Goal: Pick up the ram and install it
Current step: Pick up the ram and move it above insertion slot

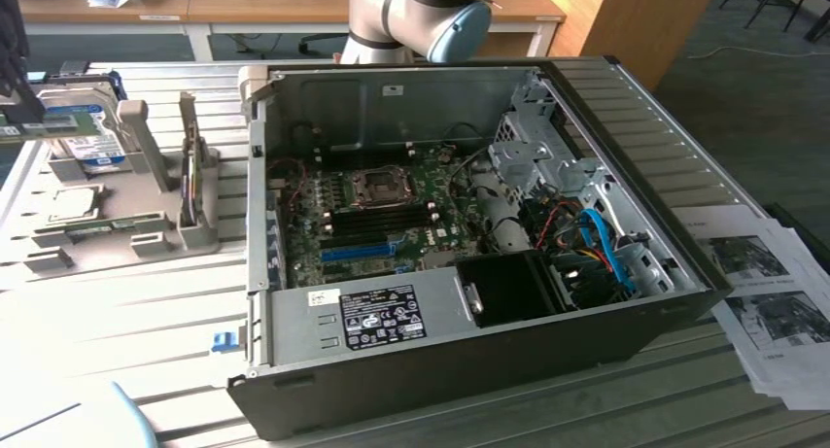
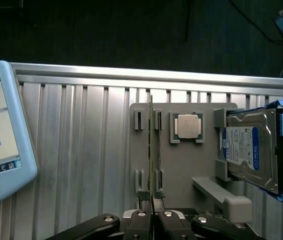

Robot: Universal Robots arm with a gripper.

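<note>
Fingers [image 2: 143,202] nearly together, clamped on thin ram [image 2: 151,150], over grey holder [image 2: 181,165].

This is a robotics lab or workshop set up for computer assembly. A ribbed aluminium bench [image 1: 130,302] carries an open tower computer [image 1: 429,380] with its motherboard [image 1: 376,210] bared. At twelve o'clock from the tower rises a robot arm [image 1: 415,16]. At nine o'clock a grey fixture tray [image 1: 143,147] holds loose parts in slots: a hard drive [image 1: 85,142], a processor [image 2: 187,126] and the ram [image 2: 152,150]. A light-blue touchscreen pendant [image 2: 1,135] lies on the bench. Printed sheets [image 1: 765,292] lie at four o'clock. Wooden desks [image 1: 130,6] stand beyond at eleven o'clock, and carpet [image 1: 752,127] shows at two o'clock.
</note>
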